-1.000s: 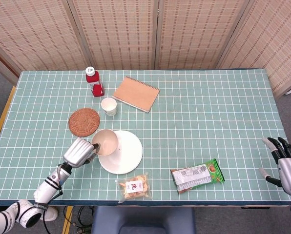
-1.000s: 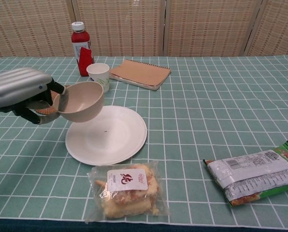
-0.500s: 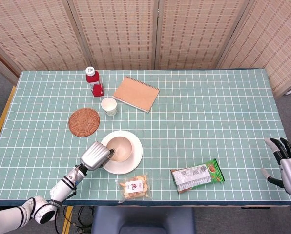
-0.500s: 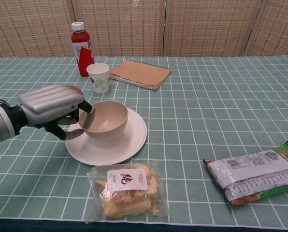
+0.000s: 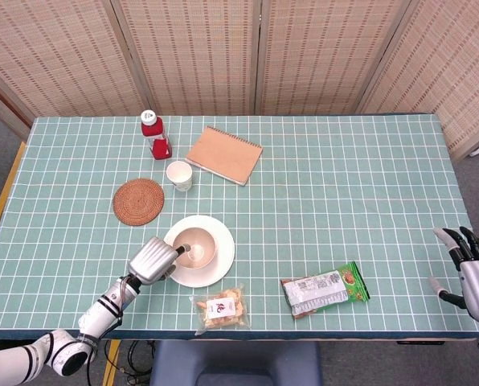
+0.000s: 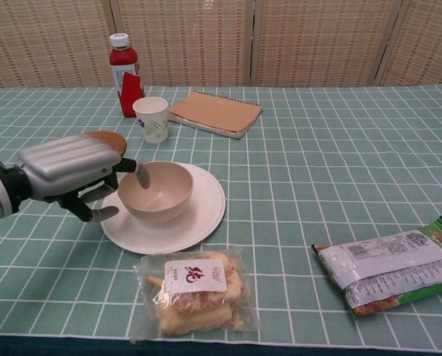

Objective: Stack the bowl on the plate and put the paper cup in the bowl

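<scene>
The beige bowl (image 5: 196, 246) (image 6: 159, 190) sits upright on the white plate (image 5: 221, 259) (image 6: 200, 212) near the table's front left. My left hand (image 5: 152, 260) (image 6: 61, 167) is at the bowl's left rim: a finger hooks over the rim into the bowl and its thumb lies outside, low by the plate's edge. The white paper cup (image 5: 179, 174) (image 6: 152, 117) stands upright behind the plate, untouched. At the table's far right edge my right hand (image 5: 474, 277) hangs with fingers spread and empty; the chest view does not show it.
A woven coaster (image 5: 138, 201) (image 6: 106, 138) lies left of the cup. A red bottle (image 5: 153, 134) (image 6: 123, 74) and a brown notebook (image 5: 224, 154) (image 6: 215, 113) sit behind. A clear snack bag (image 5: 221, 308) (image 6: 195, 289) and a green packet (image 5: 325, 289) (image 6: 391, 271) lie near the front edge.
My left hand carried the bowl rightward from above the plate's left edge and lowered it onto the plate, then drew back slightly left. The right hand stayed still.
</scene>
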